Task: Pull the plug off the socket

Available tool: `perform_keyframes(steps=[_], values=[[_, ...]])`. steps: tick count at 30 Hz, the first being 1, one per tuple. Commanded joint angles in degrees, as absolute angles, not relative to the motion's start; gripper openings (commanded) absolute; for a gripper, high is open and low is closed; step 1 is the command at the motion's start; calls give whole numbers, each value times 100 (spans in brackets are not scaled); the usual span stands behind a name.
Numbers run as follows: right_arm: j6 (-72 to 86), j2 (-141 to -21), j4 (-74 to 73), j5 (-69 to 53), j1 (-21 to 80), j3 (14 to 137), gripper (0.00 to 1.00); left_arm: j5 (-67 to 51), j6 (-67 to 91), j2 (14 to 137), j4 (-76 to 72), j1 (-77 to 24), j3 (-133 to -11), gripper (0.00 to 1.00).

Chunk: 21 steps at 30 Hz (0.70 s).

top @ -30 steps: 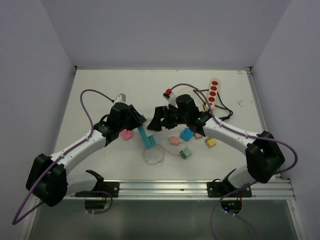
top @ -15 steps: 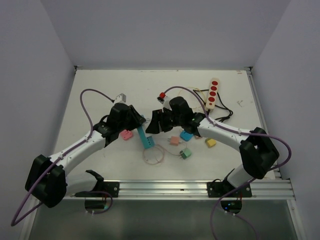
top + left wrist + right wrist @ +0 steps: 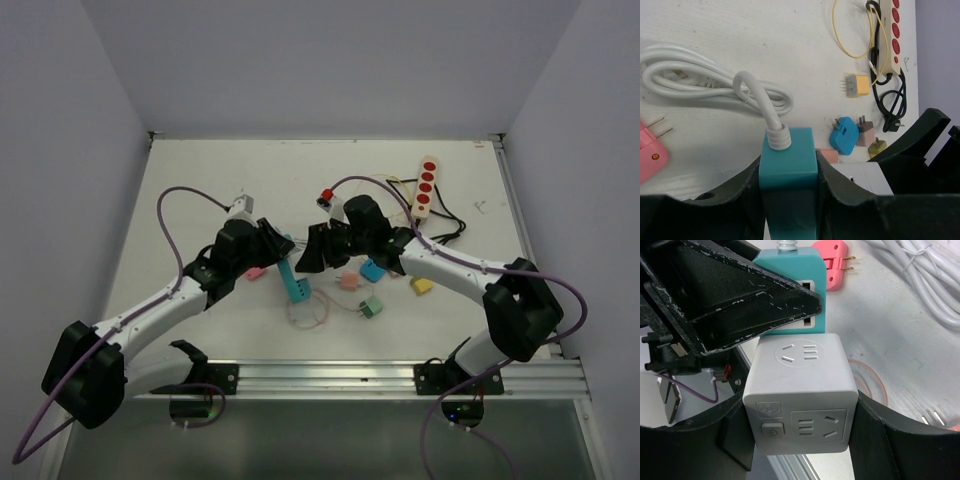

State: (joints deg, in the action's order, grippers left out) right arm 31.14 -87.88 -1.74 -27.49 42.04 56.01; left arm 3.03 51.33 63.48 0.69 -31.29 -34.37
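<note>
I've got the socket bar (image 3: 293, 278) mid-desk (image 3: 200, 180), clamped btwn the fingers of my left claw (image 3: 788, 200). The cube plug (image 3: 800, 370) sits against its face, inside my right claw (image 3: 802, 407). Small adapters (image 3: 372, 270) lie just right of the bar, wire loop (image 3: 307, 312) in front, power strip (image 3: 427, 185) rear right.
</note>
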Motion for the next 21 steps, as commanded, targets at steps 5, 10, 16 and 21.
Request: perform_keyframes(steps=[5, 10, 16, 21], values=[[2927, -8710, -1371, -1873, 4183, 6486, 0, 1668, 4570, 6934, 474, -3409, -3962, 0], [2874, -8623, -1573, -1582, 4245, 6469, 0, 1837, 4834, 7338, 800, -3542, -4333, 0], [3313, -8166, -660, -2801, 3306, 5538, 0, 1733, 4729, 7269, 721, -3376, -4070, 0], [3112, -8016, -720, -3322, 2813, 5467, 0, 1406, 4650, 7084, 439, -2980, -3744, 0]])
